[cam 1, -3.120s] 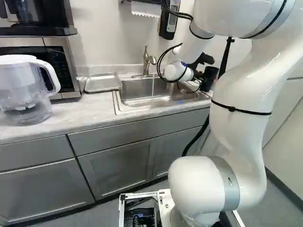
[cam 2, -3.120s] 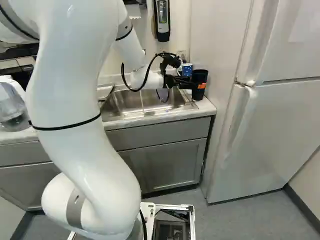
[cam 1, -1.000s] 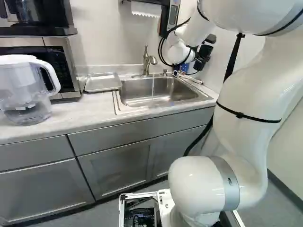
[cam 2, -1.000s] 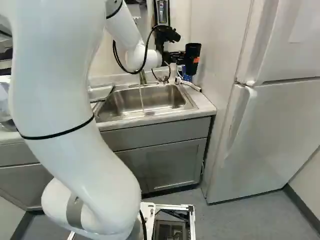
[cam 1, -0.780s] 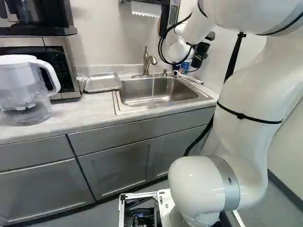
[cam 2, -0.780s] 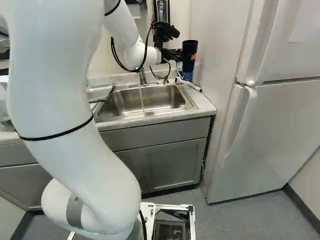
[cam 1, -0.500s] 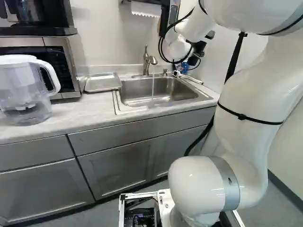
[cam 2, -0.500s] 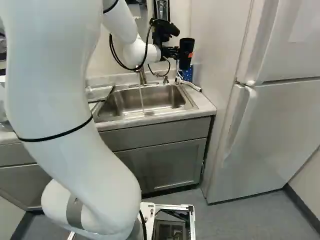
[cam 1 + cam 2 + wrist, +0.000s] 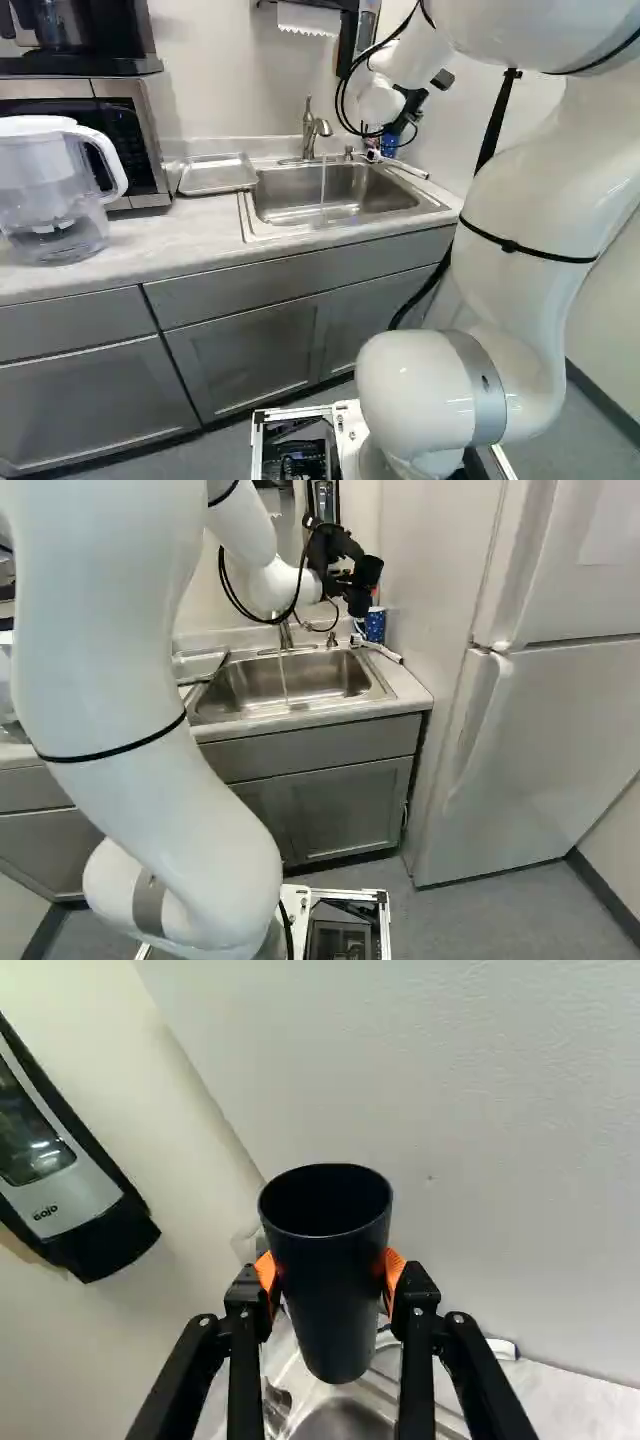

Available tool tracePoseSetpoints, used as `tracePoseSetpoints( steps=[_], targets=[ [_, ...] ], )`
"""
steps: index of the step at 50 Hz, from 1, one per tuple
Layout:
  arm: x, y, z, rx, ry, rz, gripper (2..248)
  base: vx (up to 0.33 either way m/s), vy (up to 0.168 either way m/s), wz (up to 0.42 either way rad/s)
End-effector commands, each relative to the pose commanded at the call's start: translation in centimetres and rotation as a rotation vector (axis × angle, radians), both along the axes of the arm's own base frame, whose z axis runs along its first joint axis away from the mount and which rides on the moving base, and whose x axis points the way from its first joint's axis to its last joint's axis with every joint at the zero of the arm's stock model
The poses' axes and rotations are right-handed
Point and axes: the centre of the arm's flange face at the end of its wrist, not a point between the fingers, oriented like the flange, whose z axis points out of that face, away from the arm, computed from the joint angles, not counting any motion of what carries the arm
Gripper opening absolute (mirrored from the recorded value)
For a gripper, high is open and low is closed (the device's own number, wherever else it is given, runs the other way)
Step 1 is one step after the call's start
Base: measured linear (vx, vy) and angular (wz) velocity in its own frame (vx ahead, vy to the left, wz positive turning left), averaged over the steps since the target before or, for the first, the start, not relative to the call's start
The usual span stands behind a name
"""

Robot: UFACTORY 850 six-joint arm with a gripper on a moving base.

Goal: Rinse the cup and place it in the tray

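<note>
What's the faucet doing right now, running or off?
Running: a thin stream of water falls from the faucet into the sink.

the left and right base views look ahead and slightly down at the sink from behind the arm, one camera on each side; the wrist view, much nearer, faces the wall beside the sink, sharing part of it.
</note>
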Motion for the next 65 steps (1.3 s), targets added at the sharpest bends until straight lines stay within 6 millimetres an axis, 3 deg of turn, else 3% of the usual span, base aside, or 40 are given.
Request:
tracePoseSetpoints(
  steps=[16,65],
  targets=[
    [-0.2,0.2,0.2,0.057,-0.066,0.07,121,0.0,0.0,0.0],
    [-1.7,1.1,0.5,-0.2,0.059,0.308,121,0.0,0.0,0.0]
  ],
)
